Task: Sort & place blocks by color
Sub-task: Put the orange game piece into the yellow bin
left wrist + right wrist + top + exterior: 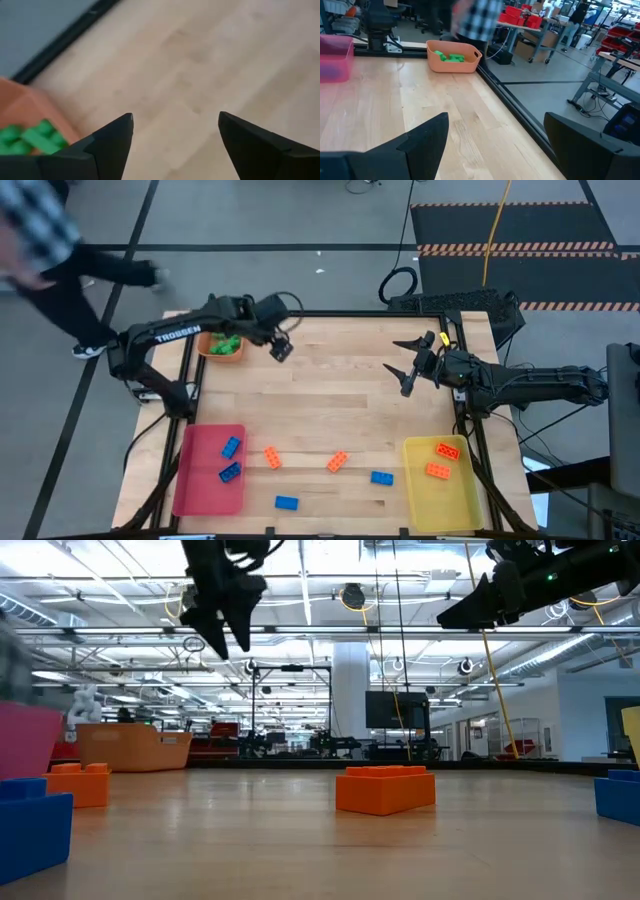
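Green blocks [226, 345] lie in the orange tray [207, 346] at the far left. Two blue blocks [230, 460] lie in the pink tray [205, 480] at the near left, and two orange blocks [441, 460] lie in the yellow tray [450, 495] at the near right. Two orange blocks [272, 457] [338, 462] and two blue blocks [381, 477] [286, 502] lie loose on the near part of the table. My left gripper [281, 349] hangs open and empty above bare wood, just right of the orange tray [25, 107]. My right gripper [408, 366] waits open, raised at the far right.
A person [45, 250] walks past beyond the table's far left corner. The middle of the wooden table [330, 400] is bare between the two arms. Cables and a dark mat [500, 240] lie on the floor behind the table.
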`<control>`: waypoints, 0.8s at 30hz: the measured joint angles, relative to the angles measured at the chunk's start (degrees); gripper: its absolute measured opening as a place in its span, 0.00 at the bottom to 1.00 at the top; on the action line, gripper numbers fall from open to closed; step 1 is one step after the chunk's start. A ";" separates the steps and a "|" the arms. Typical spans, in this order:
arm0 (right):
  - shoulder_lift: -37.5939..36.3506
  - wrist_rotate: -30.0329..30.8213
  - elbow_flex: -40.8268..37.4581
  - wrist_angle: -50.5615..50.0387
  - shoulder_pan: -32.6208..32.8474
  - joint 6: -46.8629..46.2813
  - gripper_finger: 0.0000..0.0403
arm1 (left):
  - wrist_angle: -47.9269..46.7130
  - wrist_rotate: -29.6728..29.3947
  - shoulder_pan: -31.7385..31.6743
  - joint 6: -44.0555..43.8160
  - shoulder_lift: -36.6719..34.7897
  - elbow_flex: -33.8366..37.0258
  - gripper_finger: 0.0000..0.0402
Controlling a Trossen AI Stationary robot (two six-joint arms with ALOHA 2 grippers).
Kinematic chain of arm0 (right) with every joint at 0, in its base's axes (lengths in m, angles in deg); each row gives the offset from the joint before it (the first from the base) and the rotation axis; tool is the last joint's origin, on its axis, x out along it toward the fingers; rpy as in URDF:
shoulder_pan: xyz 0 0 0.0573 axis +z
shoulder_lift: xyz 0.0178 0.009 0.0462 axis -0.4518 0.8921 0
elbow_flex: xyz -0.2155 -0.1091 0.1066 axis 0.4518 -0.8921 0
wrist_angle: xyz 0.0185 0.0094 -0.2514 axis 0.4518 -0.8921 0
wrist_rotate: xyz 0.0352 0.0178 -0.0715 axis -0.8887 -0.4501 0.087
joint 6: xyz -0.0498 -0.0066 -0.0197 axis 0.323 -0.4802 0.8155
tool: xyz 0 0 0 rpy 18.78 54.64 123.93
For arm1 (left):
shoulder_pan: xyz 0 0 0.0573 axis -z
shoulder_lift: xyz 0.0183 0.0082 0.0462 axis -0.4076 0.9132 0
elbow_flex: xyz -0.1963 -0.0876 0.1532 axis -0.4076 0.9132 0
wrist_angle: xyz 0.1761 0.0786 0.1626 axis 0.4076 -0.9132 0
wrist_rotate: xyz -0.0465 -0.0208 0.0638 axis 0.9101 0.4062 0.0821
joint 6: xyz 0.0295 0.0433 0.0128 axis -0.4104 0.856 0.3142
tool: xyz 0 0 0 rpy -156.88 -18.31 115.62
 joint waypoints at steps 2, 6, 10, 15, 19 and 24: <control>0.00 0.00 0.00 0.00 0.00 0.00 0.79 | -0.19 0.00 3.64 -1.58 0.00 0.00 0.71; 0.00 0.02 0.00 0.02 0.00 -0.18 0.79 | -0.25 0.08 11.06 -4.79 0.00 0.00 0.71; 0.00 0.02 0.00 0.00 0.00 -0.75 0.79 | 0.50 2.67 18.23 -10.77 -0.02 0.00 0.71; 0.01 0.00 0.00 0.03 0.00 -0.76 0.79 | 3.29 6.02 27.18 -10.57 -0.02 0.00 0.71; 0.01 0.00 0.00 0.84 0.00 0.14 0.79 | 6.37 5.97 33.12 -10.78 -0.02 0.00 0.71; 0.02 -0.04 0.02 0.83 0.00 0.36 0.79 | 8.36 4.69 39.51 -10.46 2.66 0.00 0.71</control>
